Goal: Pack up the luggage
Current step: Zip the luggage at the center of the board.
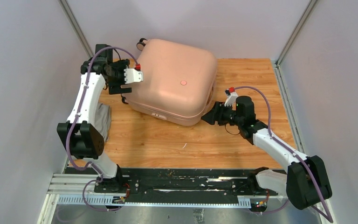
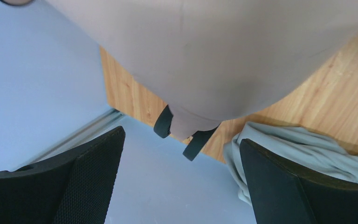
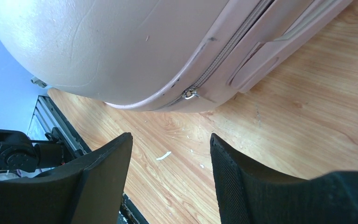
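Luggage (image 1: 175, 79) lies closed and flat at the far edge of the surface (image 1: 168, 140), toward the far left corner, wheels at its far-left end. Left tool (image 2: 182, 140) at its left side, jaws spread wide, nothing between them. Right tool (image 3: 170, 140) at its near right corner, jaws apart, empty, facing the zipper (image 3: 191, 92). Grey cloth (image 1: 103, 119) at the left edge.
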